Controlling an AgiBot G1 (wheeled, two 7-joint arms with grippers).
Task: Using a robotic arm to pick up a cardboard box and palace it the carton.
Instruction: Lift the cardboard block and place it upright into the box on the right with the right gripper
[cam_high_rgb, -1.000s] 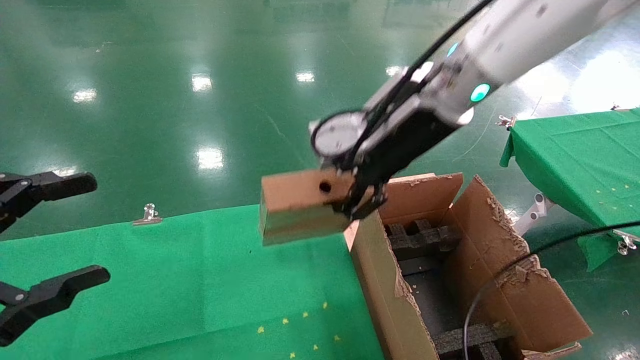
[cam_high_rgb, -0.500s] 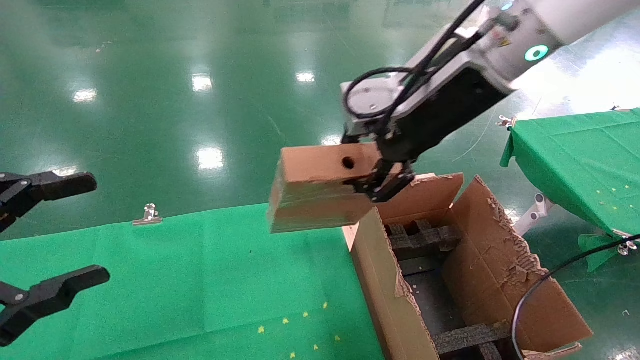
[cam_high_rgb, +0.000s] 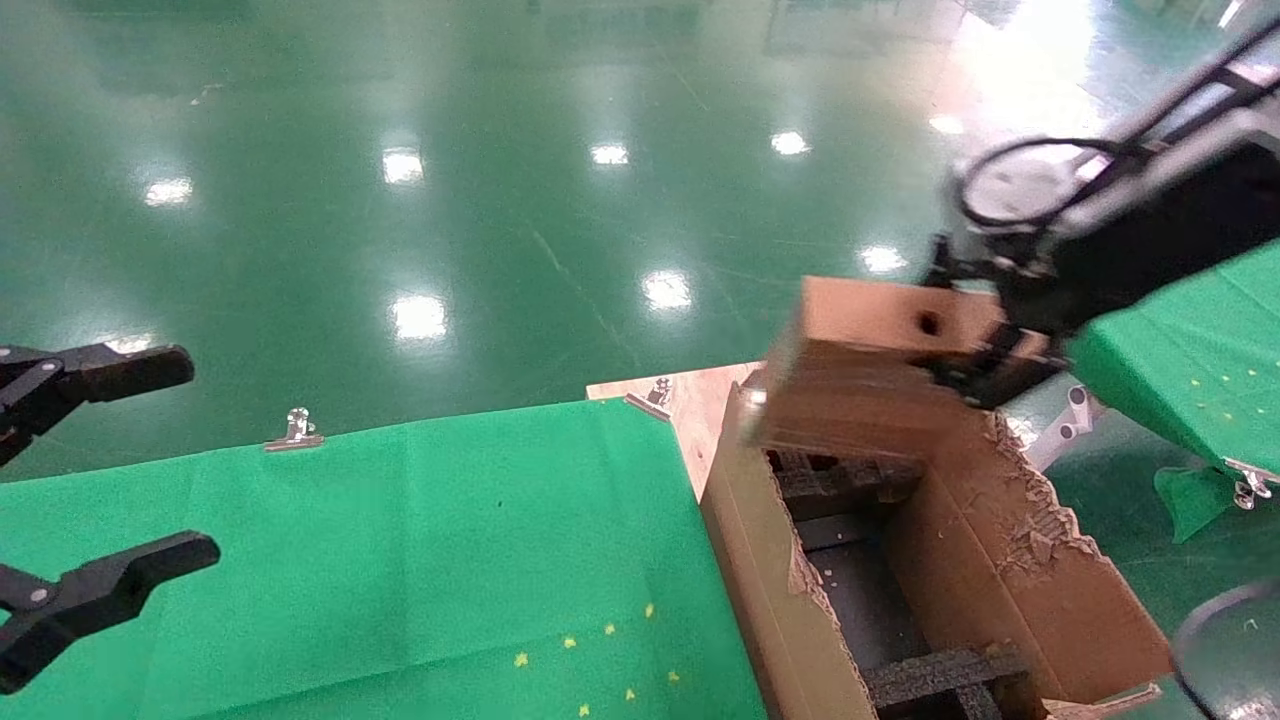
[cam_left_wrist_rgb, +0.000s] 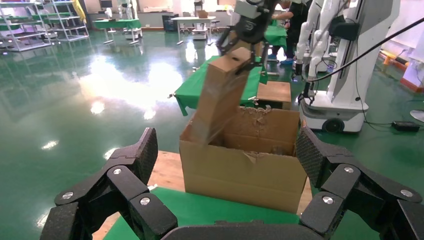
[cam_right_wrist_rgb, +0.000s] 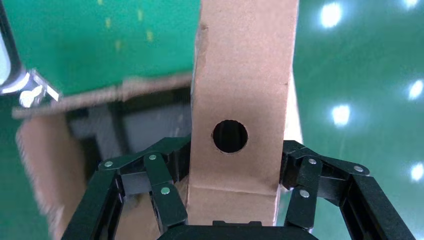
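Head view puts the task in its carrying step: the box (cam_high_rgb: 880, 375) hangs in the air over the far end of the carton (cam_high_rgb: 900, 560), clamped at one end by the right gripper (cam_high_rgb: 985, 355), and not yet inside. The face with the punched hole points up and the free end hangs down toward the carton.

The right wrist view shows the grip plainly: the black claw fingers (cam_right_wrist_rgb: 165, 190) press both sides of the box (cam_right_wrist_rgb: 242, 100) just below the hole, and the carton's dark interior (cam_right_wrist_rgb: 115, 130) lies beyond it.

The next move, as I judge it, calls for bringing the box fully over the opening, lining it up with a gap between the black foam inserts (cam_high_rgb: 940, 675), then lowering past the ragged flaps (cam_high_rgb: 1030, 500) before letting go (a torn edge could catch a corner on the way down). Whether the box hangs straight or tilts slightly is hard to say, since its outline is smeared.

The right arm (cam_high_rgb: 1150, 220) reaches in from the upper right, wrist above the carton and pointing steeply down, cable looping over it.

The left gripper (cam_high_rgb: 90, 500) is parked at the left edge over the green cloth (cam_high_rgb: 400, 560), its jaws spread wide and holding nothing.
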